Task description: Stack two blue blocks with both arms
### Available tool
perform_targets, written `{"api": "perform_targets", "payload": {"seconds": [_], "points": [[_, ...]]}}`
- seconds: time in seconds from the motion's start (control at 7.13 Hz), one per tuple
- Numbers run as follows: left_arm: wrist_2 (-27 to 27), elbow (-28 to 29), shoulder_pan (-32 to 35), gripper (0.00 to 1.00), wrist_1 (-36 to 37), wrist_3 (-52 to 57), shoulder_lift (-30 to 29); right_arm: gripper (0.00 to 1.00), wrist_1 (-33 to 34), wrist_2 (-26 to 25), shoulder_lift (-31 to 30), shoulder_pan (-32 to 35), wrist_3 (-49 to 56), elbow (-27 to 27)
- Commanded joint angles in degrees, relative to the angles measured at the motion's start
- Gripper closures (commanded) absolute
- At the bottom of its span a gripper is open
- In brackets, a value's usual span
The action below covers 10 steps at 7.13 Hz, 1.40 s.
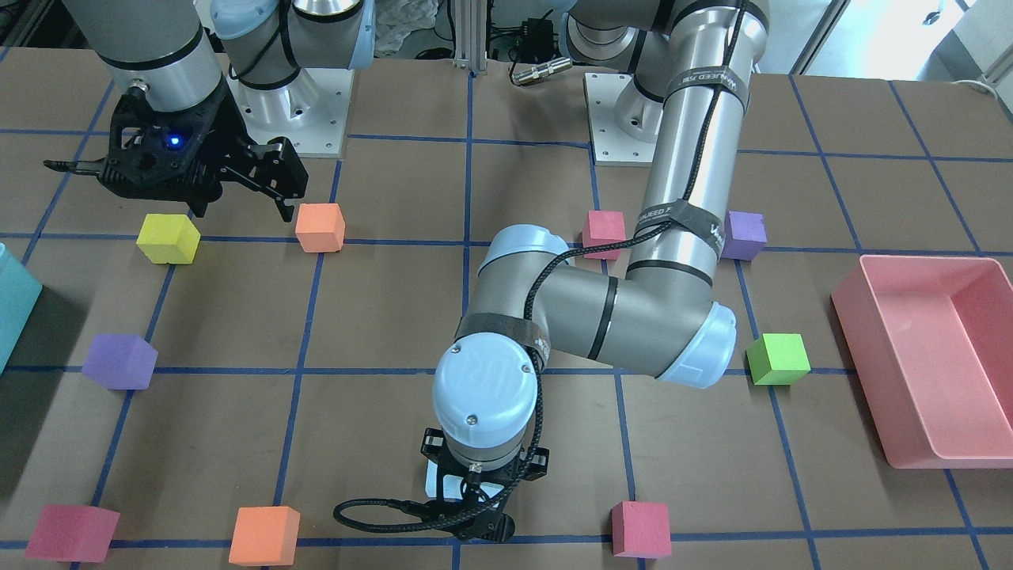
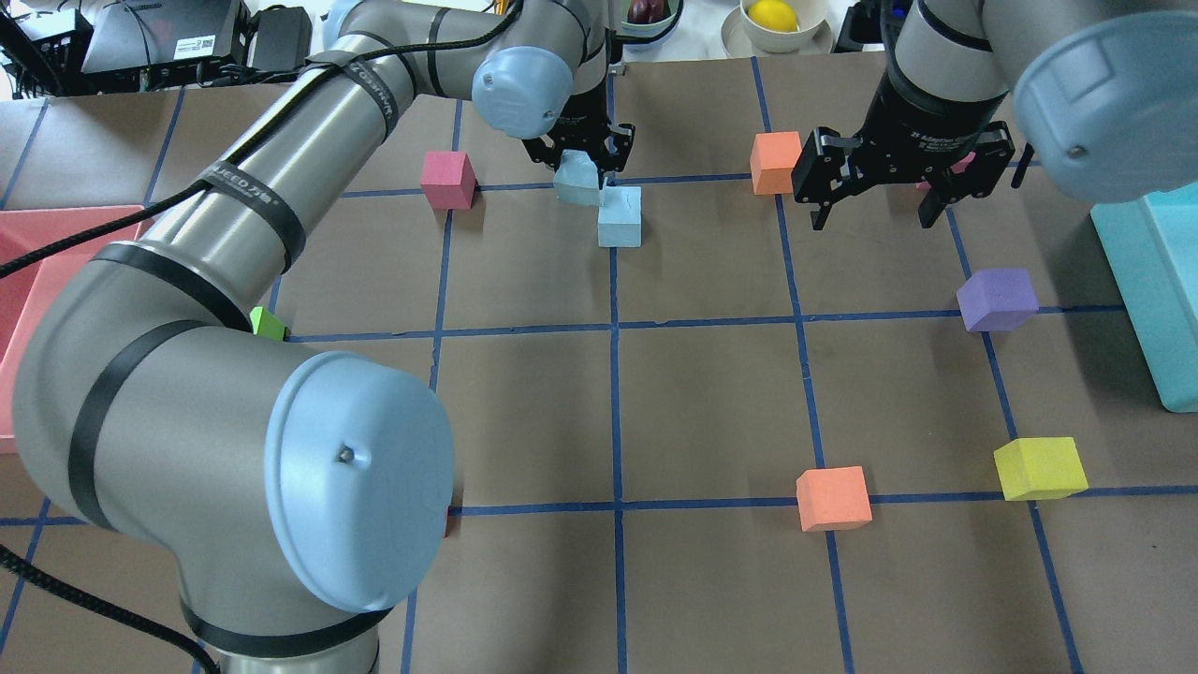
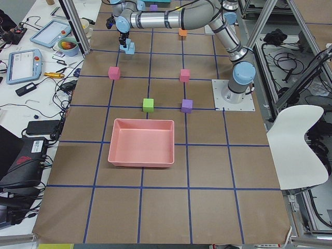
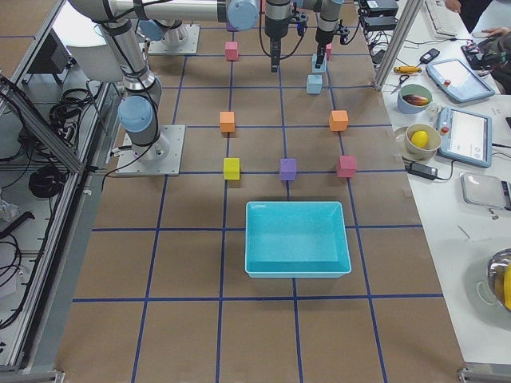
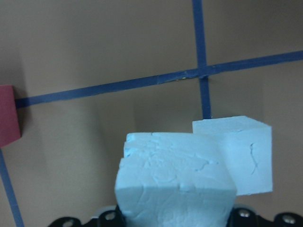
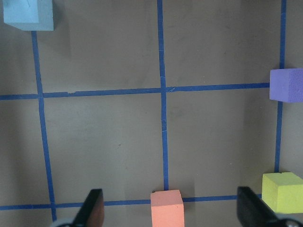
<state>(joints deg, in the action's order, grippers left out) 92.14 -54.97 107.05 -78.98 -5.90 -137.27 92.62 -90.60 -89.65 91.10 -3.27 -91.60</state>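
Observation:
My left gripper (image 2: 582,161) is shut on one pale blue block (image 2: 577,183) and holds it off the table at the far middle. The second blue block (image 2: 620,217) sits on the table just right of it and nearer to me. In the left wrist view the held block (image 5: 175,184) fills the bottom, and the other block (image 5: 239,153) stands to its right and partly behind it. My right gripper (image 2: 873,220) is open and empty, hovering at the far right. Its fingers (image 6: 92,210) spread wide over bare table.
A pink bin (image 2: 37,234) stands at the left edge and a teal bin (image 2: 1151,281) at the right edge. Scattered cubes: red (image 2: 447,180), orange (image 2: 775,162), purple (image 2: 998,300), yellow (image 2: 1039,468), orange (image 2: 833,498), green (image 2: 269,324).

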Motion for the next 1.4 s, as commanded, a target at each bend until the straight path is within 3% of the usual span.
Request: {"api": "perform_targets", "payload": {"seconds": [0.0, 1.26], "points": [[1.0, 3.8, 1.1, 0.53, -4.2, -0.3, -1.9, 0.0, -0.2, -0.2, 0.0, -0.7, 0.0, 0.0], [-2.8, 10.0, 2.0, 0.53, -10.3, -8.7, -5.3, 0.0, -0.9, -0.3, -0.1, -0.6, 0.0, 0.0]]}}
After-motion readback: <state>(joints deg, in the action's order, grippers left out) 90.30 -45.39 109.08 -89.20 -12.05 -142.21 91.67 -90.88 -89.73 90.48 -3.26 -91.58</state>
